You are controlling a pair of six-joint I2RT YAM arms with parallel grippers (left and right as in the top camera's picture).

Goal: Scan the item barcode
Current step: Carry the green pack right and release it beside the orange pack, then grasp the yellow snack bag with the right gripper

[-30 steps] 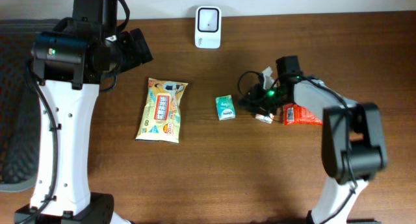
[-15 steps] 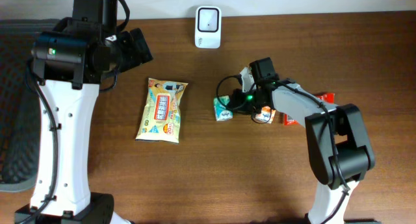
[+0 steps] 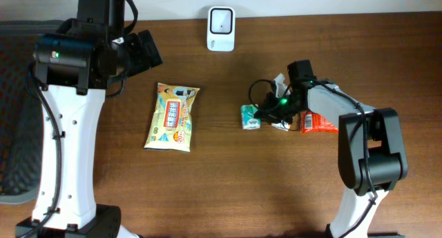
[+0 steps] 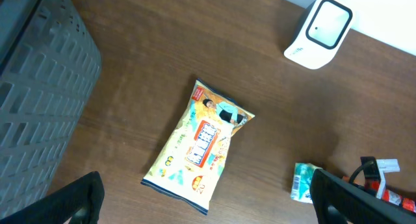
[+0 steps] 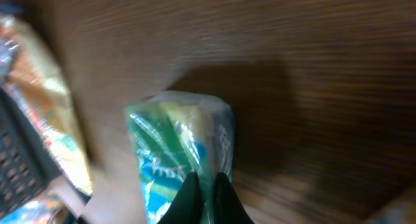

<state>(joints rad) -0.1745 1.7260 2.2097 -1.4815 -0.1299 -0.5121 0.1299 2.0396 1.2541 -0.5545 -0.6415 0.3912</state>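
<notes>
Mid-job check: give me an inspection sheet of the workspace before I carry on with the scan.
Surface: brown wooden table, no spills seen.
Job's things: green packet pinched in the right gripper; white scanner at the far edge, apart from it.
Clutter: yellow snack packet lying flat, left of centre; red packet partly under the right arm.
Grippers: left gripper open, holding nothing; right gripper shut on the green packet.
Cables: black cable loop at the right wrist, close to the green packet.
Surroundings: grey crate beside the table's left edge.
</notes>
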